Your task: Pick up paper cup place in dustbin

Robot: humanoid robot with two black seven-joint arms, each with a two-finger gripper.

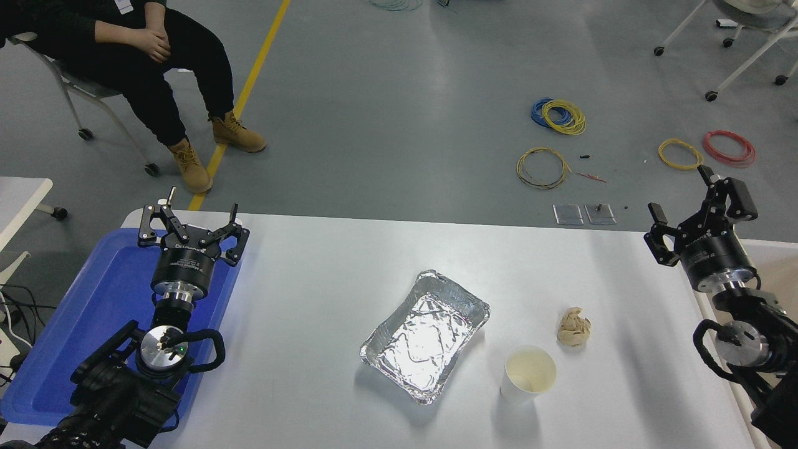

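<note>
A small white paper cup (528,375) with a cream inside stands upright on the white table (324,280), near the front, right of the middle. My right gripper (682,196) is open and empty, raised at the table's right edge, well up and to the right of the cup. Only a strip of the dustbin (768,265) with its white rim and beige inside shows at the far right, behind my right arm. My left gripper (190,215) is open and empty, parked over the blue tray at the left.
A crinkled silver foil tray (425,335) lies at the table's middle, left of the cup. A crumpled beige paper ball (574,327) sits just behind the cup. A flat blue plastic tray (93,312) lies at the left edge. A person (137,68) sits far left.
</note>
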